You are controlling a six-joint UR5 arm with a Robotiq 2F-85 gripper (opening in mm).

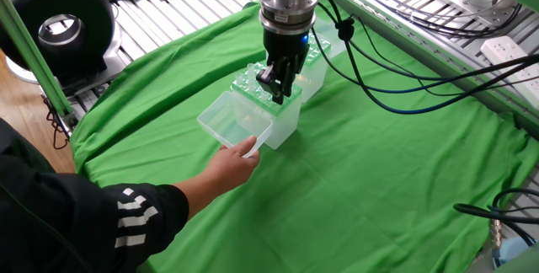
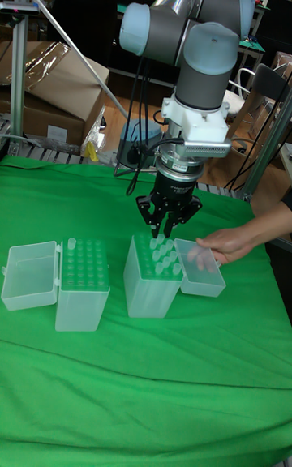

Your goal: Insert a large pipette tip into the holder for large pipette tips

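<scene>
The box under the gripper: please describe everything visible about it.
The translucent plastic box with a green hole-grid top stands upright on the green cloth. Several clear tips stand in its top. Its clear hinged lid lies open to one side, and a person's hand touches the lid's edge. The black two-finger gripper hangs just above the grid. A second similar box stands apart.

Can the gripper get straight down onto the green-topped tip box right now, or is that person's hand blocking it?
Probably yes. The gripper hangs directly over the holder's grid top, whose lid is swung open to the side. The person's hand rests on that lid, beside the gripper's path, not under it.
</scene>
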